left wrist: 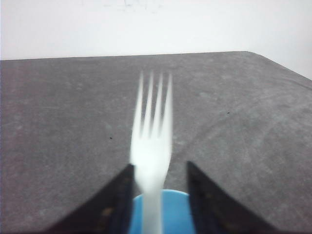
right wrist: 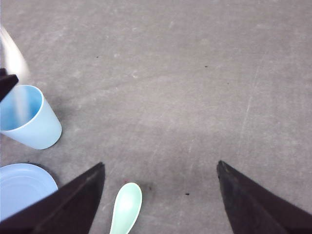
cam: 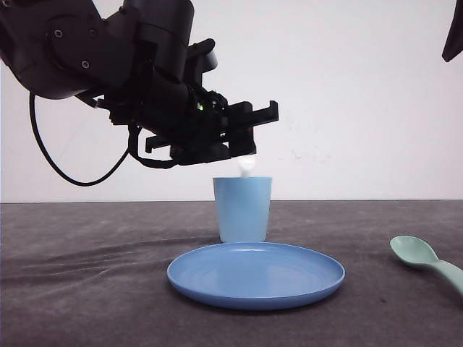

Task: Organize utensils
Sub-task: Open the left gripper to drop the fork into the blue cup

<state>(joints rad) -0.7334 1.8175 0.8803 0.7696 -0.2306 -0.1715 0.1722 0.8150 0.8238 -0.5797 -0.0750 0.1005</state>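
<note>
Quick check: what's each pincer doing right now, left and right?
Left pincer: closed on the white fork, above the blue cup.
Right pincer: open, empty, over the green spoon.

The left arm reaches in from the upper left, its tool [cam: 246, 144] raised and angled downward, fingers closed on something. The right tool [right wrist: 158, 195] hangs high, fingers spread wide apart

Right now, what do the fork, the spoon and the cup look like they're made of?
The fork looks like white plastic, opaque with thick tines, though it is blurred. The spoon seems to be mint-green plastic with a smooth, softly shiny bowl. The cup appears to be light blue plastic, matte and evenly coloured. None shows a metallic gleam, so plastic is likely but not certain.
</note>
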